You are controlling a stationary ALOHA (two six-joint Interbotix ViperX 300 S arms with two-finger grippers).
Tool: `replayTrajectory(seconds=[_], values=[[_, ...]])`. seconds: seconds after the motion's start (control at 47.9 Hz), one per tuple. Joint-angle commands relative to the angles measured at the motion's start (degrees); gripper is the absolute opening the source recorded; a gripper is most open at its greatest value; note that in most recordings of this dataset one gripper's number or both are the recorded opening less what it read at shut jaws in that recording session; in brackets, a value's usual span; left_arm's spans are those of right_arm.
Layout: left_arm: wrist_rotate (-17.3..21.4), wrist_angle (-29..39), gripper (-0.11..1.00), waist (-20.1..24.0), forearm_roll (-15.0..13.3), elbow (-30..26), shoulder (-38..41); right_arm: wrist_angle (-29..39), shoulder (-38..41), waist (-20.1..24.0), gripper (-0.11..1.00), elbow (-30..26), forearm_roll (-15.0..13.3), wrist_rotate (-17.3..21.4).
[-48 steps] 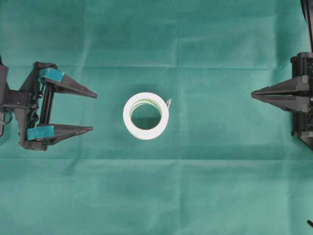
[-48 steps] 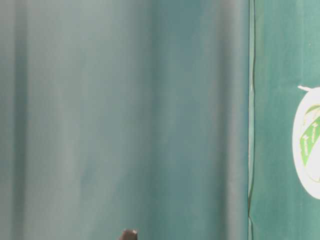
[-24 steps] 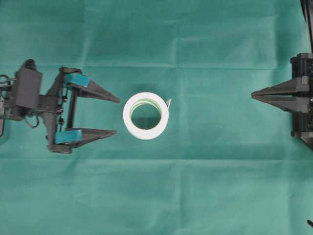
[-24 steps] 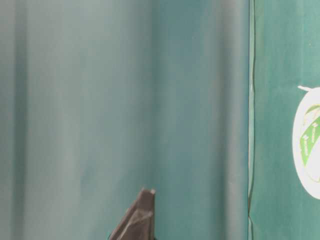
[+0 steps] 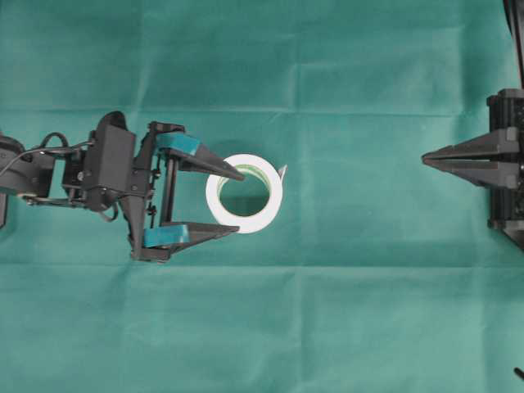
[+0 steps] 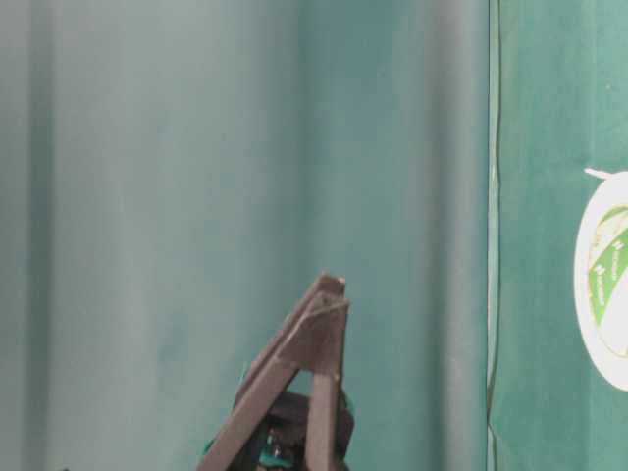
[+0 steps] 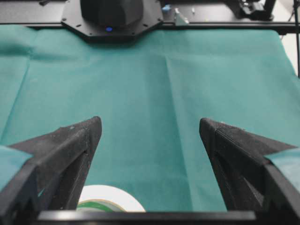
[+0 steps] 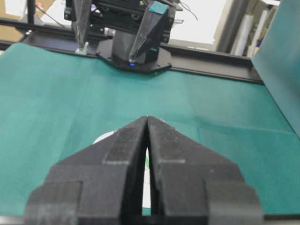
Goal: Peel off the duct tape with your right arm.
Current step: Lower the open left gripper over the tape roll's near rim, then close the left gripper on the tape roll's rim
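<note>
At the cloth's centre lies the duct tape [image 5: 244, 193], its left rim between the left gripper's [image 5: 232, 201] wide-spread fingers, while the right gripper [image 5: 426, 160], fingers pressed together, sits far right.

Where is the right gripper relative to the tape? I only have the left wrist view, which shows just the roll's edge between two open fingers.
Observer: In the overhead view the right gripper sits shut near the right edge, well apart from the duct tape.
Operator: Which side is the loose tab on?
Observer: The tab sticks out at the roll's upper right in the overhead view, on the side facing the right gripper.
Operator: How far in is the left gripper?
Observer: The left gripper is open, and its fingertips overlap the roll's left rim in the overhead view. I cannot tell whether they touch it.
</note>
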Motion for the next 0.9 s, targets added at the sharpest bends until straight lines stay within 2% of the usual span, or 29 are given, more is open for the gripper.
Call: replayTrajectory(seconds=[0.0, 0.188, 0.648, 0.878], values=[[-0.2, -0.3, 0.98, -0.4, -0.1, -1.9, 0.1, -0.6, 0.5, -0.1, -0.1, -0.6, -0.1, 0.2], [-0.3, 3.0, 0.98, -1.1, 0.0, -3.3, 0.4, -0.6, 0.5, 0.0, -0.1, -0.5, -0.2, 0.4], [-0.4, 23.2, 0.98, -3.4, -0.1, -9.2, 3.0, -0.6, 1.2, 0.4, -0.1, -0.5, -0.4, 0.4], [-0.4, 28.2, 0.98, -4.3, -0.1, -11.3, 4.1, -1.2, 2.3, 0.4, -0.1, -0.4, -0.4, 0.4]])
